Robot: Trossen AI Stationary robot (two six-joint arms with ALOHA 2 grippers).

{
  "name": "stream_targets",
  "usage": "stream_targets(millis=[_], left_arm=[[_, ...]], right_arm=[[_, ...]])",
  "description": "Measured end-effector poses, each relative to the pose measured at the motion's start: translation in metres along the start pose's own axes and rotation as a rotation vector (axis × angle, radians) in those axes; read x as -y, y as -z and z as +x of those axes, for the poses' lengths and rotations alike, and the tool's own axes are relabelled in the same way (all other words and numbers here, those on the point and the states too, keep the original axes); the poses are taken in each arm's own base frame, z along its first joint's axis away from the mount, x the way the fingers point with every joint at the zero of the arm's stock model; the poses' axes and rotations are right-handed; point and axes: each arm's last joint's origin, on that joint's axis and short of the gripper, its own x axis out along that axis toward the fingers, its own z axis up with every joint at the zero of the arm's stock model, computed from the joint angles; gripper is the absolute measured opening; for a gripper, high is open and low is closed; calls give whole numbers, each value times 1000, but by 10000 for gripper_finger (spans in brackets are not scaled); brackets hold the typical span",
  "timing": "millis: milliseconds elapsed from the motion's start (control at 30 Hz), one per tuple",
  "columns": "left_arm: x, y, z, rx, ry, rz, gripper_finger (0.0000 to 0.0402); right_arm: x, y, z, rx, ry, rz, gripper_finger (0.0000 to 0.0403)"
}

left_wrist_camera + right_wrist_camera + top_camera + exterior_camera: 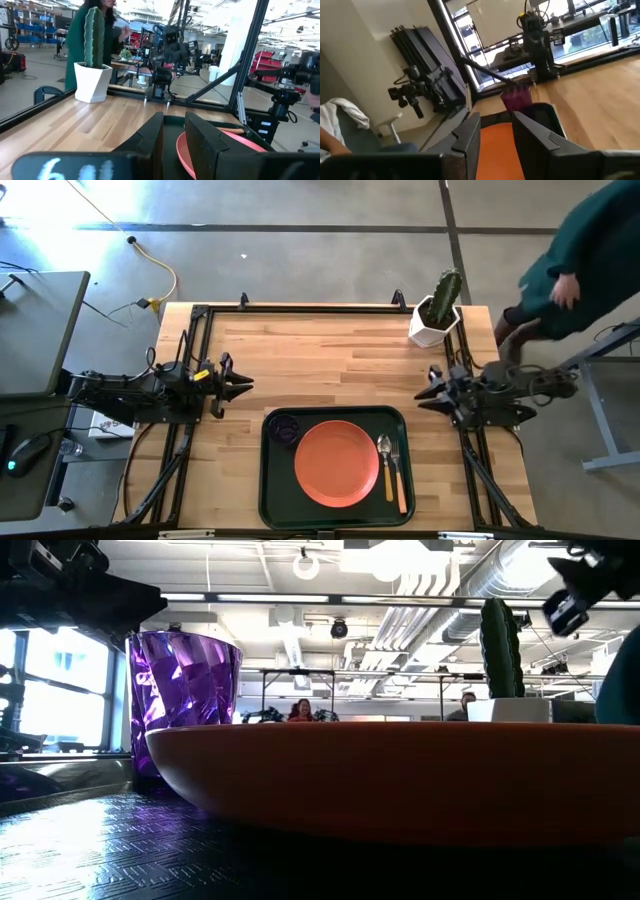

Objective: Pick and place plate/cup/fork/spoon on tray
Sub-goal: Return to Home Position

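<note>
The dark green tray (268, 480) lies at the table's near middle. On it lies the orange-red plate (337, 463), with the dark purple cup (285, 429) standing at its far left. The spoon (387, 465) and the fork (401, 485) lie side by side right of the plate, handles toward the near edge. The low view shows the plate (400, 780) and cup (185, 680) from close by. My left gripper (246, 385) hovers left of the tray, open a little and empty. My right gripper (420, 397) hovers right of the tray's far corner, open a little and empty.
A white angular pot with a green cactus (436, 315) stands at the table's far right corner. A person in a green top (590, 250) is beyond that corner. A black frame (300, 308) runs along the table's far and side edges. Bare wood lies between tray and far edge.
</note>
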Motion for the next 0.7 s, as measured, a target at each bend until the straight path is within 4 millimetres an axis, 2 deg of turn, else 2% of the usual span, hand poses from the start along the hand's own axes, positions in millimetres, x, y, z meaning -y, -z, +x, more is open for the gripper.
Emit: stream_targets(millis=[167, 333, 700], left_arm=[[0, 0, 0, 0, 0, 0, 71], [0, 0, 0, 0, 0, 0, 71], [0, 0, 0, 0, 1, 0, 71]], right_arm=[[12, 28, 10, -16, 4, 19, 103], [19, 47, 15, -32, -18, 42, 103], [21, 48, 15, -18, 35, 0, 103]])
